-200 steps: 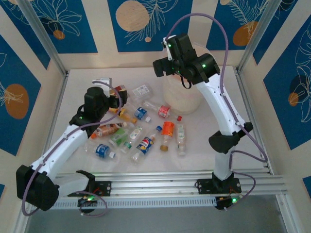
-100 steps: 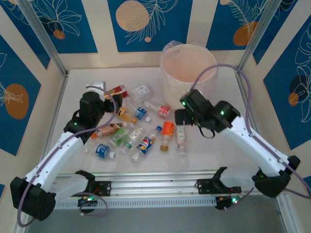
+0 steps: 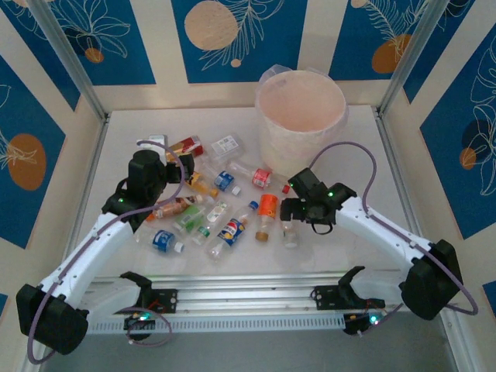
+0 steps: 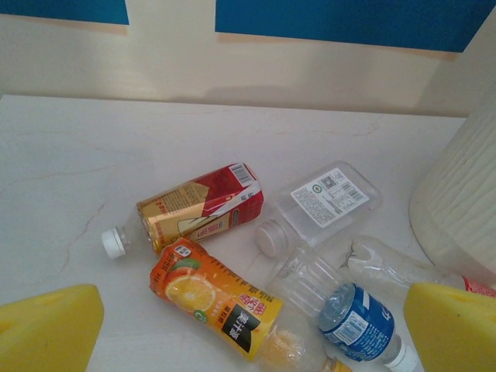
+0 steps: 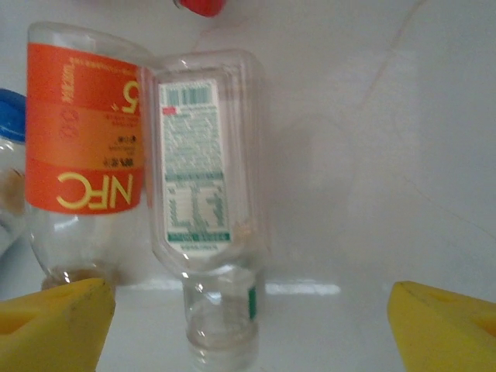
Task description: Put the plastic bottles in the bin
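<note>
**Left gripper** [image 4: 252, 329]: The fingers [image 4: 46, 329] stand fully apart and hold nothing. Only their yellow tips enter the left wrist view, at the bottom corners.
- Between the fingers: a plastic bottle with an orange fruit label [image 4: 213, 298]. Its neck end is cut off by the bottom edge.
- Against the inner side of one finger: a crushed clear bottle with a blue label [image 4: 353, 314], partly covered by that finger.
- Ahead of the fingertips: a bottle with a red-and-gold label and white cap [image 4: 198, 209], and a flat clear bottle with a white label [image 4: 325, 201].
- Beyond that same finger: the ribbed wall of the round white bin [image 4: 465, 201], cropped by the frame edge.

**Right gripper** [image 5: 248, 325]: The fingers [image 5: 446, 318] are spread wide and grip nothing.
- Between the fingers, nearer one of them: a clear flat bottle with a white-and-green printed label [image 5: 198, 178], neck towards the camera. The bottom edge cuts off its mouth.
- Beside it: a clear bottle with an orange "NFC" label [image 5: 81, 147], its lower end hidden behind the nearer finger.
- Cropped items: a red cap [image 5: 201, 6] and a blue cap [image 5: 9, 112].

In the top view, the bin [image 3: 283, 155] stands beyond the right fingers.
</note>
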